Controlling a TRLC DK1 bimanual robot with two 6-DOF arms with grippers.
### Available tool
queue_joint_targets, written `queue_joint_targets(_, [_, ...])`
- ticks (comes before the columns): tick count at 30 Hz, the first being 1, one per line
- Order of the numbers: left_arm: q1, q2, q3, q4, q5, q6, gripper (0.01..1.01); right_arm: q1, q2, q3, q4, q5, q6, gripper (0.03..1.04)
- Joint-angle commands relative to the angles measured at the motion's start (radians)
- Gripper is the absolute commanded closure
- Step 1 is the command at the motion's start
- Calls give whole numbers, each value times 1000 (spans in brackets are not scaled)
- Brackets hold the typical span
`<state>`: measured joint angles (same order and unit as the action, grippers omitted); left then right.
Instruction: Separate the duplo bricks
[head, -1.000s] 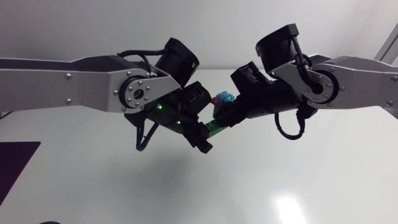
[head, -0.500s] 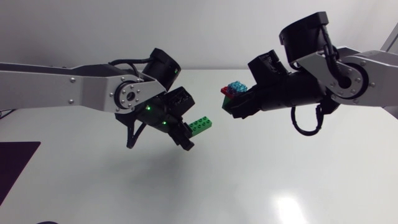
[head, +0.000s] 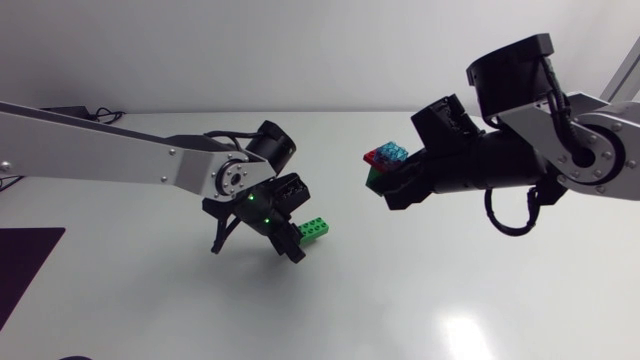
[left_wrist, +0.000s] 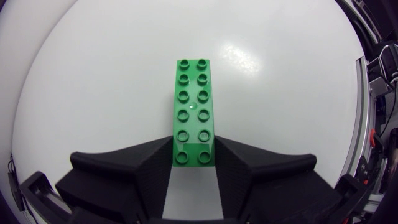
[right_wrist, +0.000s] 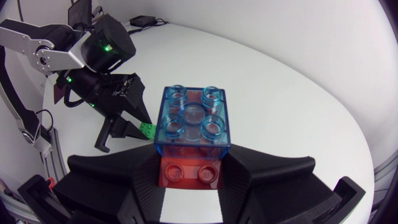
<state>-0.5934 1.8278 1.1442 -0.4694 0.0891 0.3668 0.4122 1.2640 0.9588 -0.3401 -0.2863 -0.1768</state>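
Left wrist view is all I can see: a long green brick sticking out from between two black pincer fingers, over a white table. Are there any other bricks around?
Observer: Yes. The right pincer holds three more: a clear blue brick pressed onto a red brick, a green one under that, with the fingers clamping the red one from both sides.
Operator: Are those touching my green one?
Observer: No. In the head view the green brick in the left pincer is apart from that stack, with bare table showing between them.
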Motion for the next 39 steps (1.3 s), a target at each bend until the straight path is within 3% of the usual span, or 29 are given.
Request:
queue_joint_targets(1, [9,39,-34,9,-6,8,721,-7,-18,-32,-2,-7,-18,807])
queue_joint_targets(11, [14,70,-70,41,-2,0,674,-10,-61,-95,16,-70,-62,805])
queue_joint_targets(21, [10,-21,-93,40,3,20,197,-12,-120,-134,-22,-148,-127,803])
queue_joint_targets(23, [6,-50,-103,40,11,37,138,-12,-123,-143,-31,-160,-148,803])
queue_joint_targets(29, [4,-180,-97,15,92,106,111,-44,-132,-169,-59,-221,-224,803])
queue_joint_targets(39, [-54,-265,74,-209,290,271,116,-52,-133,-173,-169,-323,-359,803])
